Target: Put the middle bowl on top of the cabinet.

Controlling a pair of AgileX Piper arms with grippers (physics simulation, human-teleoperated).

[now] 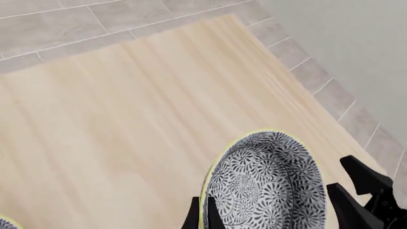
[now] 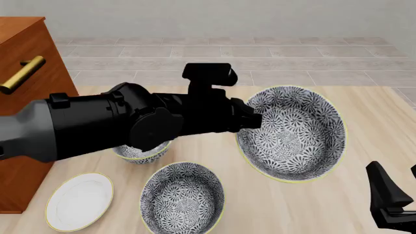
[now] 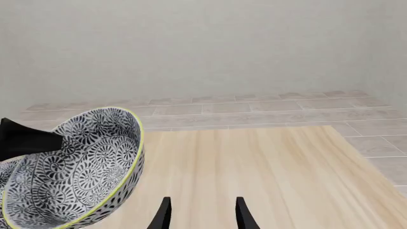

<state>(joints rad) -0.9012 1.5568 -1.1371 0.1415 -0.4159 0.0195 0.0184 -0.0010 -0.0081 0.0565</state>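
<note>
Counting three bowls (image 2: 291, 133), one plate (image 2: 79, 201)

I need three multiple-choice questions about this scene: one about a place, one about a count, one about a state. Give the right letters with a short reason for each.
1. Where is the white plate?
A. on top of the cabinet
B. on the table, near the cabinet's foot
C. inside a bowl

2. How many patterned bowls are in the front view?
A. two
B. three
C. four

3. How is the bowl in the left gripper?
A. flat on the table
B. upside down
C. lifted and tilted

Answers:
1 B: the plate lies on the table beside the cabinet.
2 B: the held bowl, a near bowl, and one half hidden behind the arm.
3 C: its inside faces the camera, with a finger on its rim.
</note>
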